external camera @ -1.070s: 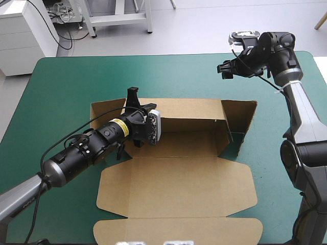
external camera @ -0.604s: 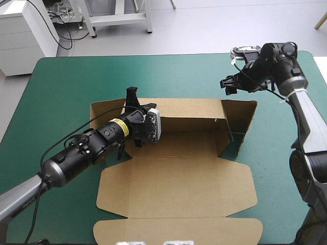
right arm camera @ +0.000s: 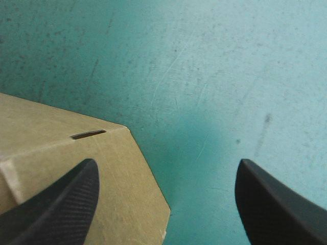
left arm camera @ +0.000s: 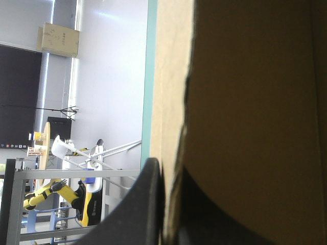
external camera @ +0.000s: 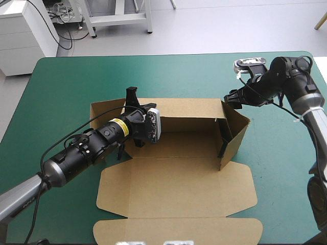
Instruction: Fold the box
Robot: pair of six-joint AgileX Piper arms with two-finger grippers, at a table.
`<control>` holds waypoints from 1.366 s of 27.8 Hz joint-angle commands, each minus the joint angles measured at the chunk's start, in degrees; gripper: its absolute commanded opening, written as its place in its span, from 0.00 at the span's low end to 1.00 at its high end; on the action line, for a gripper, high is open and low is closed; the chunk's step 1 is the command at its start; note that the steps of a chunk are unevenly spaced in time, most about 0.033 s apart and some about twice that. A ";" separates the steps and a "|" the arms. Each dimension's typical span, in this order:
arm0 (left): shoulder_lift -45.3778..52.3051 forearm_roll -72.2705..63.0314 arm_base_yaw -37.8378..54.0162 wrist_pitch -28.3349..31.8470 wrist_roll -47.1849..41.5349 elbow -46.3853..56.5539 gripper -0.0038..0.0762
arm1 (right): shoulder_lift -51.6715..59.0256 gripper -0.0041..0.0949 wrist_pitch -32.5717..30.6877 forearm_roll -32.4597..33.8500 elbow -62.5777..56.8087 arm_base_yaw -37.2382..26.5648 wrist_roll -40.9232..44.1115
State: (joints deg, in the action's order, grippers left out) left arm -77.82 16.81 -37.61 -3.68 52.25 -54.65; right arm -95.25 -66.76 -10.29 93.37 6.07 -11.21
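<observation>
Box in the middle of the table, back wall pinched upright by the left gripper. Right gripper, fingers wide apart, hovers by the end flap; best to push it inward squarely.

Box mid-table: far wall upright at 12, lid panels flat toward 6. L gripper at box's 10-11, far wall betw. its fingers. R gripper at box's 2, just over top corner of end flap, which stands at 3.
</observation>
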 commanded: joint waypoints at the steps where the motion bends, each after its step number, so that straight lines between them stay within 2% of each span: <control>1: 0.76 -1.88 0.02 -2.31 -1.82 -0.57 0.04 | 5.51 0.73 4.62 -3.63 -1.60 -0.43 -3.16; 10: 0.76 -1.88 0.02 -2.52 -1.82 -0.57 0.04 | 13.53 0.73 17.21 -6.63 -17.87 -0.43 -8.68; 14: 0.76 -1.88 0.02 -2.52 -1.82 -0.57 0.04 | 19.96 0.73 27.13 -10.74 -28.26 -0.43 -15.15; 19: 0.76 -1.88 0.02 -2.52 -1.82 -0.57 0.04 | 24.17 0.73 32.40 -15.63 -35.65 -0.43 -22.95; 22: 0.76 -1.88 0.02 -2.52 -1.82 -0.57 0.04 | 25.11 0.73 32.53 -18.57 -37.46 -0.43 -26.14; 29: 0.76 -1.88 0.02 -2.52 -1.82 -0.57 0.04 | 25.95 0.73 30.40 -18.69 -38.56 -0.43 -27.10; 38: 0.76 -1.88 0.02 -2.52 -1.82 -0.57 0.04 | 25.95 0.73 24.76 -19.18 -38.56 -0.43 -29.89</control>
State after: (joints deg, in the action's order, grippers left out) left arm -77.82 16.76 -37.55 -3.68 52.25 -54.65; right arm -71.09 -41.81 -27.47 53.49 6.01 -40.09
